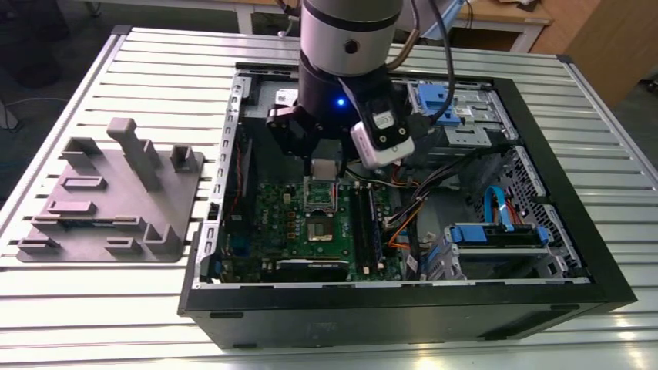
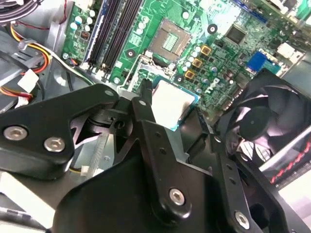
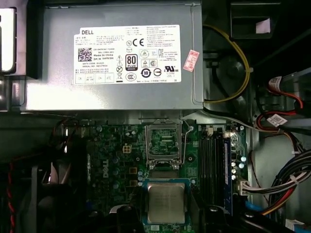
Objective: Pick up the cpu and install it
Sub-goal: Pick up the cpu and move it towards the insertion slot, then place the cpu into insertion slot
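The claw [image 2: 172, 104] is closed to chip width on the cpu [image 3: 166, 202], gripping its edges above the motherboard [image 3: 112, 167], near the open socket [image 3: 164, 143].

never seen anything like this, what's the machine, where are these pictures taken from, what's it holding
It is a robot arm working over an open computer case on a slatted metal table. The exterior view comes from a camera off the arm; both wrist views come from cameras riding on the arm. A grey fixture block lies on the table at the exterior view's left. The end effector, the grasping part, is shut on the cpu, a small silver square, held above the green motherboard near its open socket.
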`<state>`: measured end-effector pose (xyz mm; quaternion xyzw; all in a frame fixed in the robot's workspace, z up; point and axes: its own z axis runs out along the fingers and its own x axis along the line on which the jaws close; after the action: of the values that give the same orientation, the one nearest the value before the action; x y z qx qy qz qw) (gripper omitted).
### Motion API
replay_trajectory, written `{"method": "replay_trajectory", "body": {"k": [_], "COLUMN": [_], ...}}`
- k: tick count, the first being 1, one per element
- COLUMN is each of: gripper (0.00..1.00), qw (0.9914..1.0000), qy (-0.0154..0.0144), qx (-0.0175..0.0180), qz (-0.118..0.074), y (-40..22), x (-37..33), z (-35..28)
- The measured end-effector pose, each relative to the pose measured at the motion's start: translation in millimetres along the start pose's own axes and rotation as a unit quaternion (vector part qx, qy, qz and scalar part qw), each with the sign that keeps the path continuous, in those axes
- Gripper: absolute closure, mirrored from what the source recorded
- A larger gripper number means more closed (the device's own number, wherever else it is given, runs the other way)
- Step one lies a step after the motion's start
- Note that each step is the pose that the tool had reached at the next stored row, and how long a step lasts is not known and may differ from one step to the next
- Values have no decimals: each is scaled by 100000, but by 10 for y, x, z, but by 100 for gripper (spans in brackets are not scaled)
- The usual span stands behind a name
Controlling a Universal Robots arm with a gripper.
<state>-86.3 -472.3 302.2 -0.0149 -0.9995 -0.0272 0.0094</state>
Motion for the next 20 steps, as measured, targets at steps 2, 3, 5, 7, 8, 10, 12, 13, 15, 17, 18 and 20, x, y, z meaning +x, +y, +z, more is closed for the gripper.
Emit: {"method": "replay_trajectory", "body": {"k": [2, 3, 5, 7, 8, 10, 12, 13, 15, 17, 18, 20], "gripper": [53, 53, 53, 53, 53, 53, 53, 53, 53, 53, 53, 53], "qw": [100000, 100000, 100000, 100000, 100000, 100000, 100000, 100000, 100000, 100000, 100000, 100000], "qy": [0, 6, 5, 10, 15, 17, 13, 7, 13, 13, 12, 13], "qx": [7, 17, 0, -3, 9, 17, 4, -8, 0, 9, 5, 5], "qz": [-4, -7, -15, -11, -10, -1, -8, -15, -10, -3, -5, -7], "y": [-4, -6, -15, -21, -22, -22, -22, -21, -21, -21, -21, -21], "x": [-1, -1, -11, -25, -27, -28, -31, -44, -58, -58, -60, -62], "z": [19, 20, 28, 33, 33, 33, 34, 36, 35, 34, 34, 34]}}
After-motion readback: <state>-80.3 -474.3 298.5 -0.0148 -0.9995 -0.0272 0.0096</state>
